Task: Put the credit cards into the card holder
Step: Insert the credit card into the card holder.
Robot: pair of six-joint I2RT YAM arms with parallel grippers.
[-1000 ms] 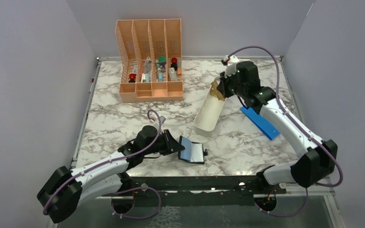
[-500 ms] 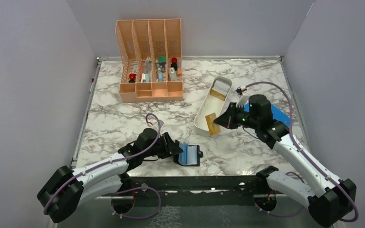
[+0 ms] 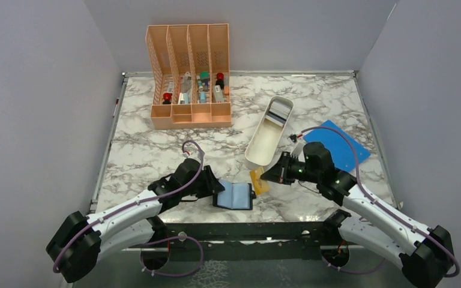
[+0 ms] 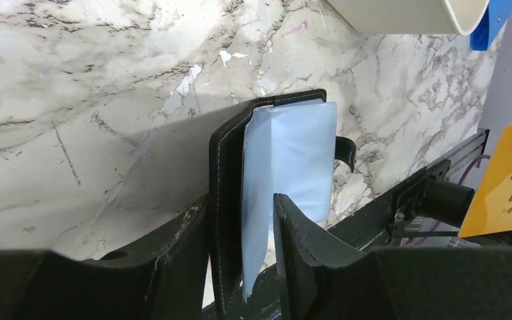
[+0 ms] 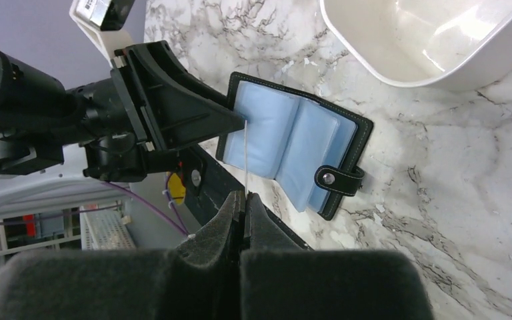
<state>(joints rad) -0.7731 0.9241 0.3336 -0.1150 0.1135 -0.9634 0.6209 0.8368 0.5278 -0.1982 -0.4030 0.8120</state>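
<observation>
my right gripper (image 3: 268, 175), clamped on a tan card (image 3: 259, 180), has come from the tray (image 3: 256, 156) to the open card holder (image 3: 234, 195) that my left gripper (image 3: 215, 188) is closing on; insertion looks next.

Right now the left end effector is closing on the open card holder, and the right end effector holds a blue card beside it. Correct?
One error: the card in the right end effector is tan/gold, not blue, as the left wrist and top external views show. The rest stands: the left end effector is closing on the open card holder.
</observation>
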